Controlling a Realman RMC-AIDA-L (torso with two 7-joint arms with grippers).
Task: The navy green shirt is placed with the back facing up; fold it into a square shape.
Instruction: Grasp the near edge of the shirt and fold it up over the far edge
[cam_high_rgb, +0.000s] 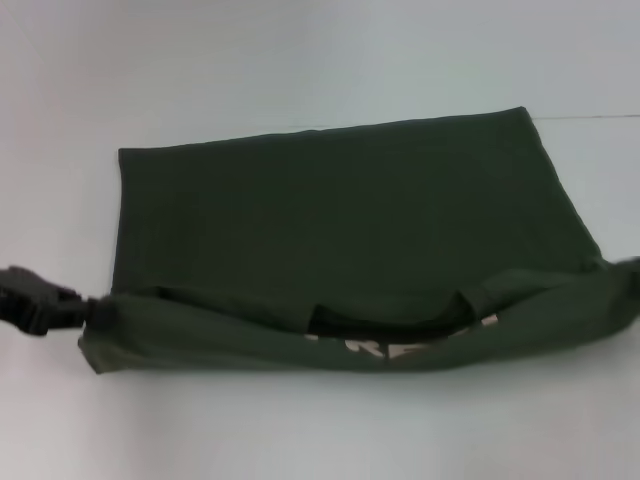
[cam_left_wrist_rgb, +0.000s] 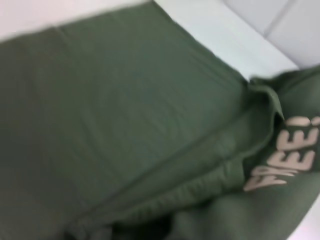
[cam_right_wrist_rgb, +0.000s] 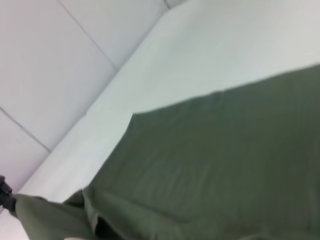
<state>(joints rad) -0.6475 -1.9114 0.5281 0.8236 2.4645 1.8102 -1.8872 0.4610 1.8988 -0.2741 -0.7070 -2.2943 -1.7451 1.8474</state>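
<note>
The navy green shirt (cam_high_rgb: 340, 220) lies spread on the white table (cam_high_rgb: 300, 430), plain back up. Its near edge is lifted and rolled over toward the far side, baring part of the cream letters (cam_high_rgb: 385, 350); the left wrist view reads them as "FREE" (cam_left_wrist_rgb: 290, 155). My left gripper (cam_high_rgb: 98, 312) is at the shirt's near left corner, shut on the cloth. The right wrist view shows it far off as a small black shape (cam_right_wrist_rgb: 5, 196) with cloth (cam_right_wrist_rgb: 225, 160) hanging from it. The near right corner of the shirt rises to the head view's right edge. My right gripper does not show.
White table surface surrounds the shirt on the left, near and far sides in the head view. A thin seam line (cam_high_rgb: 590, 117) runs across the table at the far right. Pale panels with seams (cam_right_wrist_rgb: 60, 75) stand beyond the table edge.
</note>
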